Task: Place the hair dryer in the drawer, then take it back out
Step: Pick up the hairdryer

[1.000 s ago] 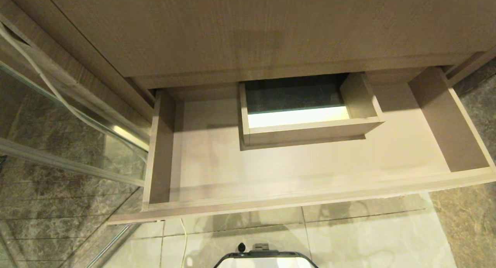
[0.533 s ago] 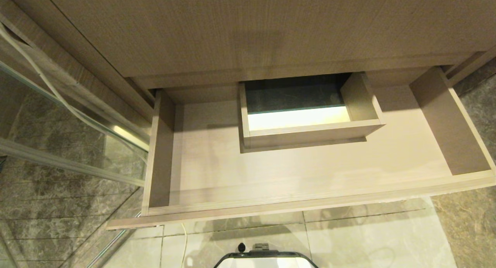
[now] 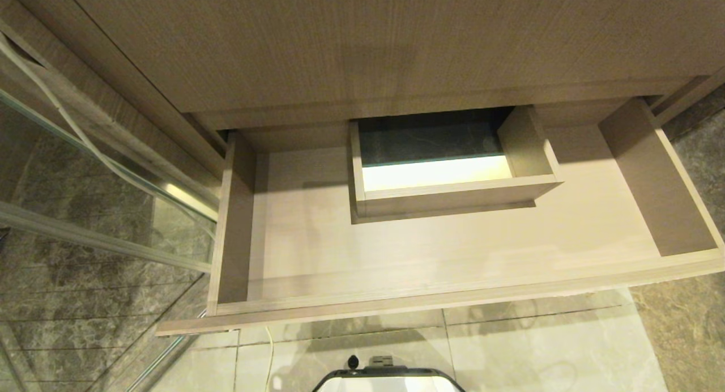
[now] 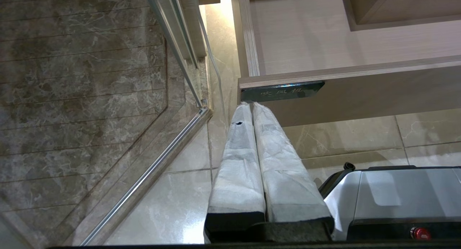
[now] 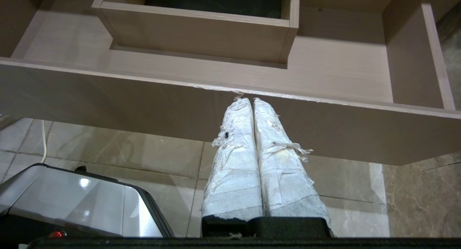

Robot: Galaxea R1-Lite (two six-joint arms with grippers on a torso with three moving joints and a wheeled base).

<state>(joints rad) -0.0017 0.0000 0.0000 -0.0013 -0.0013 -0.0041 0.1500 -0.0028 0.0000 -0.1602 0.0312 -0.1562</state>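
1. So, the drawer stands pulled wide out from the wood-grain cabinet front, its pale floor bare in all three views.
2. Inside it, toward the back, sits the boxed rectangular notch, walled on three sides, with a dark opening behind it.
3. No hair dryer shows in any view, so where it is cannot be told.
4. Down low, the left gripper hangs just under the drawer's front at its left corner, the two white-wrapped fingers pressed flat together with nothing between them.
5. Right above those fingertips sits a small dark label on the corner of the drawer front, with pale characters on it.
6. Off to the outer side of the left gripper runs a glass shower partition with a metal rail, and dark marbled tile beyond it.
7. Over on the other side, the right gripper points up at the drawer front's upper edge, tips close beneath it; whether they touch it cannot be told.
8. Its wrapped fingers are pressed together too, the wrap frayed, and they pinch nothing.
9. Just past those tips the drawer floor opens out, the notch beyond them and a little to the left.
10. Below both grippers lies pale floor tile, and the robot's grey base pokes in between them.
11. Neither arm appears in the head view.
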